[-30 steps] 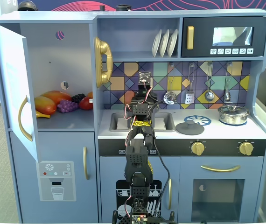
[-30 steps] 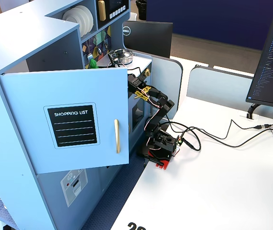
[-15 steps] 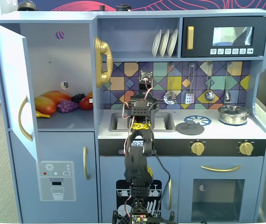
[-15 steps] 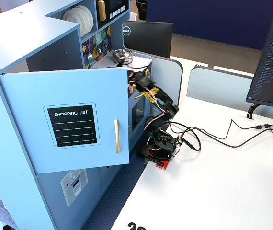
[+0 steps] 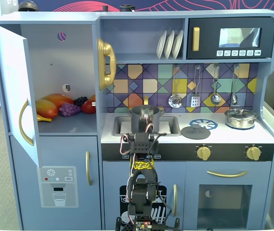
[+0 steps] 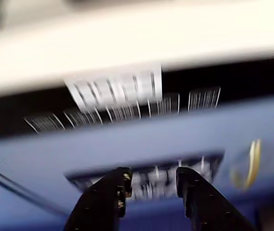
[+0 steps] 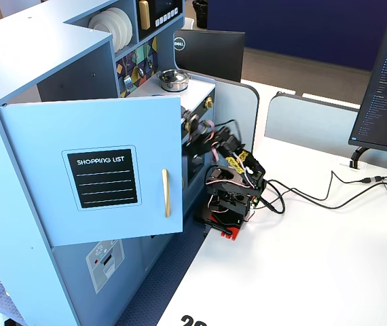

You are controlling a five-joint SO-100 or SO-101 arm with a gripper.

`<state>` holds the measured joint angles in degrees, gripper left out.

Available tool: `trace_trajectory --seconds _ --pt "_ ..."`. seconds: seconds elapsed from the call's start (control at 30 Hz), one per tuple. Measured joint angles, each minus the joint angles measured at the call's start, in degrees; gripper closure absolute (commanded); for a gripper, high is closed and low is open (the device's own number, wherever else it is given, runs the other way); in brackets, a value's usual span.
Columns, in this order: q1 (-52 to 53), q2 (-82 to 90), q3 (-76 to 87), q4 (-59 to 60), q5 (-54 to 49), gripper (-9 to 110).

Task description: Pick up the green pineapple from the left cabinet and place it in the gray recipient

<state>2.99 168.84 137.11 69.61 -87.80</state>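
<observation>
Two black fingertips [image 6: 122,180] fill the bottom of the blurred wrist view, and the gripper [image 6: 151,180] is seen narrowly parted with nothing between its jaws; blue kitchen front lies beyond. From the front fixed view the arm [image 5: 142,192] reaches up from 6 o'clock, its top in front of the sink. The left cabinet [image 5: 65,72] stands at 10 o'clock with its door [image 5: 14,91] swung wide, and on its shelf orange and red toy fruit [image 5: 48,108] and purple grapes [image 5: 68,109] are visible. The green pineapple cannot be made out among them; it may be hidden behind the others. The gray recipient [image 5: 145,115] stands at the sink, just behind the top of the arm.

Several risks are judged from here. The wrong fruit could be seized, since the target is concealed. The open door or the gold handset [image 5: 105,62] could be struck during the swing toward 10 o'clock. Neighbouring fruit could be pushed off the shelf.
</observation>
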Motion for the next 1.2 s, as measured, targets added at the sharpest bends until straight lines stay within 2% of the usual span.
trace_trajectory --seconds 0.2,0.33,0.53,0.67,1.2 --pt "-2.5 2.2 24.3 -6.3 0.1 101" --pt "-2.6 8.2 33.2 -2.8 2.0 100" --pt "-2.8 12.8 34.7 7.3 1.8 98" --pt "-2.5 13.4 34.8 7.9 -1.5 97" --pt "-1.8 13.5 34.8 8.0 -0.3 97"
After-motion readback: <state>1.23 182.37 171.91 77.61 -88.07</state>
